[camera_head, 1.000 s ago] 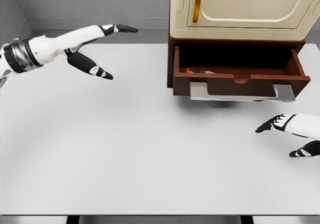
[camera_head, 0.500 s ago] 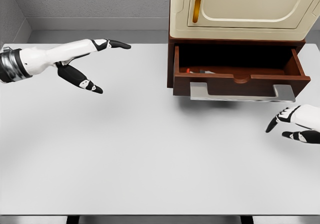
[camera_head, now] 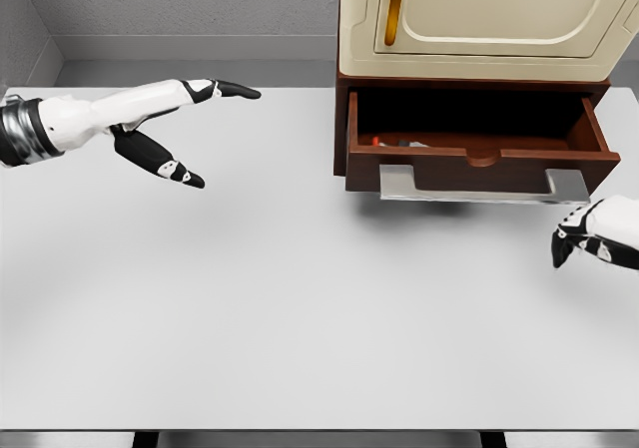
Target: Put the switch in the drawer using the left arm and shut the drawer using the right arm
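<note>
Right, I have the drawer (camera_head: 479,149) standing open under the cream cabinet (camera_head: 489,19), its front panel pulled out over the desk (camera_head: 300,308) with the metal handle (camera_head: 479,186) along its lower edge. The switch (camera_head: 399,142) looks to be inside already: I can see a small red and grey shape low at the left of the drawer, just behind the front panel, though it is too small for me to be sure of its outline. My left hand (camera_head: 175,129) hangs over the left side of the desk, well apart from the drawer, fingers spread and thumb dropped, holding nothing. My right hand (camera_head: 589,240) shows at the right edge, just below the handle's right end; its fingers look curled downward with nothing in them, but part of it is cut off by the frame.

By my reading, what remains is the push to close. The risks I see are these: the right hand sits at the far right of a wide front, so an off-centre push could skew the drawer and jam it on its runners. Curled fingers could also catch under the handle and drag rather than push. And a hard shove might bounce the drawer back open.
</note>
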